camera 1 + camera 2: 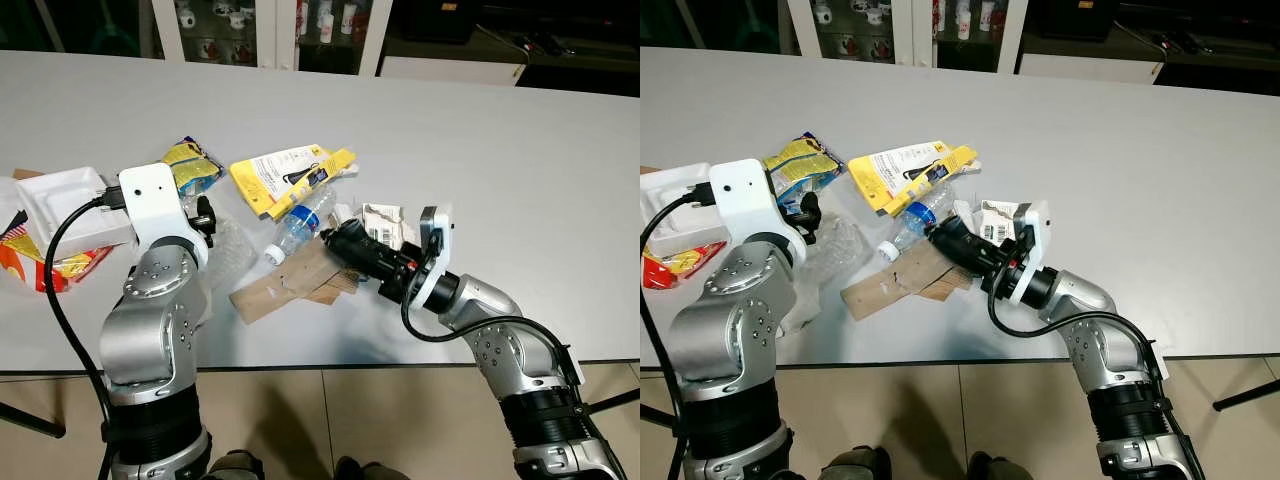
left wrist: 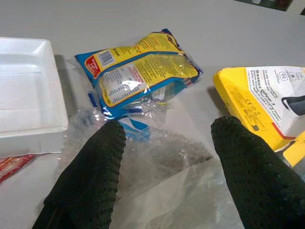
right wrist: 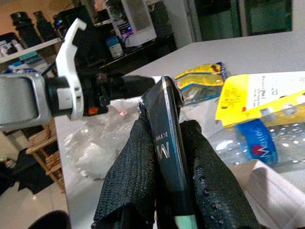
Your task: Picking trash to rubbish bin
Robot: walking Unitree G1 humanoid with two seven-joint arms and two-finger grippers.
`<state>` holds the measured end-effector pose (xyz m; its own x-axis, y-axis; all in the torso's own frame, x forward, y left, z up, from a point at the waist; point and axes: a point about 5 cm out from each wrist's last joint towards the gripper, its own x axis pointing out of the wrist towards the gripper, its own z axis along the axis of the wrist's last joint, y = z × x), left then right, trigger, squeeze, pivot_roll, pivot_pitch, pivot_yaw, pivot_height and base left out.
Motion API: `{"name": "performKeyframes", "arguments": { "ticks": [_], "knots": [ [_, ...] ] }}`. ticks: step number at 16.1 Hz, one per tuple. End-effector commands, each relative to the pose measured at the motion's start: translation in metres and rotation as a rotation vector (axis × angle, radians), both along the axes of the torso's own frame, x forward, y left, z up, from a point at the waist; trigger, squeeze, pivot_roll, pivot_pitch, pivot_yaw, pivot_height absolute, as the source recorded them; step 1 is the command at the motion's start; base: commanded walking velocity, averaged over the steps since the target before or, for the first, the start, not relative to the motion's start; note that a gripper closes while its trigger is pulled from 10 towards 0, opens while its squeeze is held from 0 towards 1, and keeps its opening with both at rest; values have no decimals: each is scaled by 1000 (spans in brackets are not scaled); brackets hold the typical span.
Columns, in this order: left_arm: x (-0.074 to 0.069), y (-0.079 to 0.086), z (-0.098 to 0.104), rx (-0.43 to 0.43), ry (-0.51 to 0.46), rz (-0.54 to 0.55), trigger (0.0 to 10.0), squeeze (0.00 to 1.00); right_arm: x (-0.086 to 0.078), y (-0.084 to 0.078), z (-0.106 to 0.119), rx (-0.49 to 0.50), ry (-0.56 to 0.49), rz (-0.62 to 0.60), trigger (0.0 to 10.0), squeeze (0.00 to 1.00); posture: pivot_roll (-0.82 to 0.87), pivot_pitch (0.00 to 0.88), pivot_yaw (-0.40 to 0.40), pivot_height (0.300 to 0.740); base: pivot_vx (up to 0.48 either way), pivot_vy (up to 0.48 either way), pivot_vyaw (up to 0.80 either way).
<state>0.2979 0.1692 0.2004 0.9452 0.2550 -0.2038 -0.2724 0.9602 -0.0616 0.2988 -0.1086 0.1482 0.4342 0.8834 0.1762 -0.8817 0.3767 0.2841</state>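
Only the right wrist view settles what the right gripper (image 3: 167, 157) holds — a flat dark wrapper (image 3: 169, 143) pinched edge-on between its fingers; its lettering is cut off and only partly readable. From the head views that wrapper is a dark blur at the gripper (image 1: 345, 240), just beside the clear plastic bottle (image 1: 300, 225) and above brown cardboard (image 1: 285, 285). The left gripper (image 2: 167, 143) hovers spread wide over crumpled clear film (image 2: 167, 157) (its fingers barely show past the white wrist housing from above). Beyond it lie a yellow-and-blue snack bag (image 2: 140, 69), a white foam tray (image 2: 28, 86) and a yellow package (image 1: 290, 175), all on the grey table (image 1: 520, 170).
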Motion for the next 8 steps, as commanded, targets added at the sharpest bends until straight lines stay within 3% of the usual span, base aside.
{"name": "performKeyframes", "arguments": {
  "ticks": [1,5,8],
  "knots": [
    [-1,-3,6,15,-5,6,10000,0,-5,-2,1,-9,-8,36,10000,0,61,69,-57,740,0,0,0],
    [-9,7,6,72,34,105,10000,0,-8,0,0,-7,-8,67,10000,0,66,63,-51,740,0,0,0],
    [-14,12,-2,56,93,147,10000,0,-9,1,0,-8,-6,77,10000,0,73,67,-51,740,0,0,0]
  ]
}}
